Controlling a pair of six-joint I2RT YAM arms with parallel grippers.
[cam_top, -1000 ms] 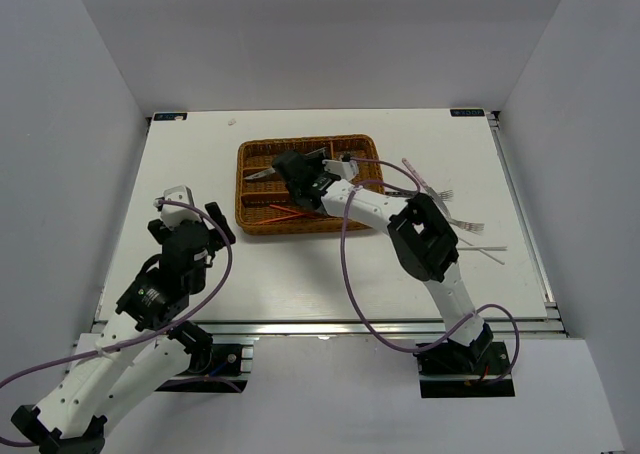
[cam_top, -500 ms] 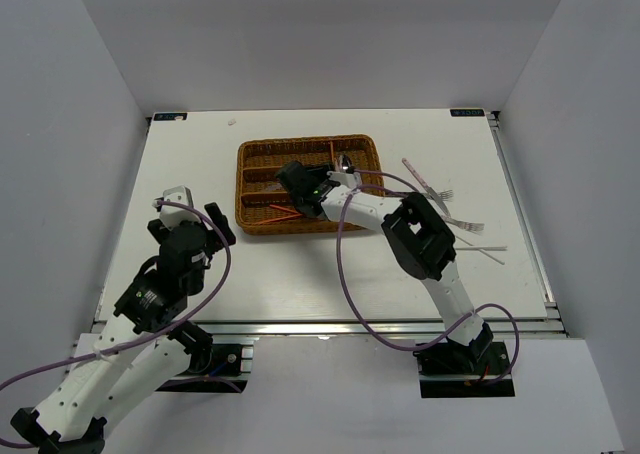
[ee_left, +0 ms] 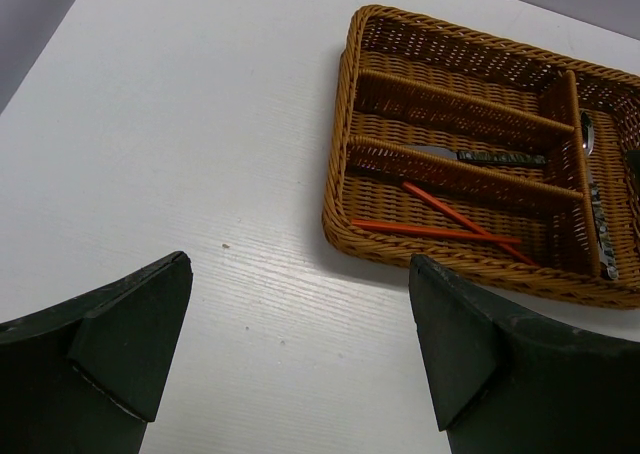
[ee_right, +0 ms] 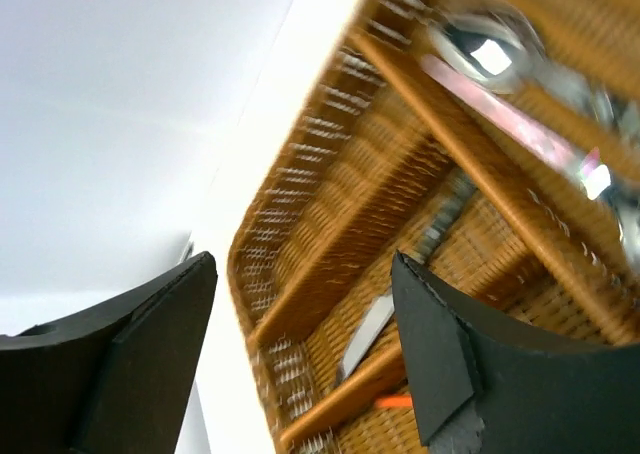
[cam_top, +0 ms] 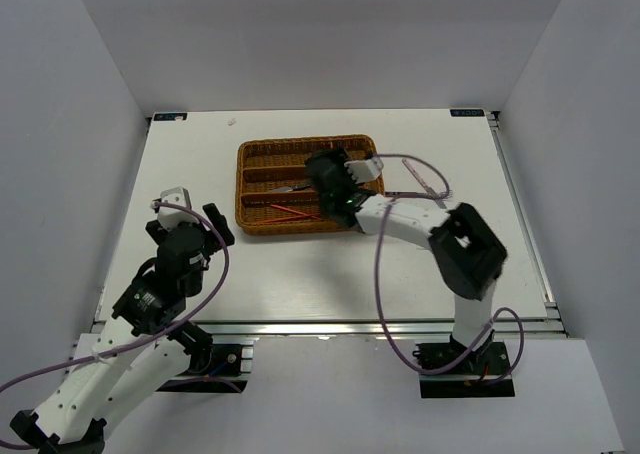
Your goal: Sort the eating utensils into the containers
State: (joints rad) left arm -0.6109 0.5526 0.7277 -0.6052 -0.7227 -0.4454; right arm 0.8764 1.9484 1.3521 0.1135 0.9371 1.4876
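Swung right across the wicker tray, the right tool is now spread and empty; its dark-handled knife lies in the middle slot; the left tool hangs spread; the pink-handled utensil on the bench looks light, stiff and slick, best pinched mid-handle.

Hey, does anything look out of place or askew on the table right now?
Two red chopsticks lie crossed rather than parallel in the near slot of the wicker tray. A pink-handled utensil lies on the table, right of the tray.
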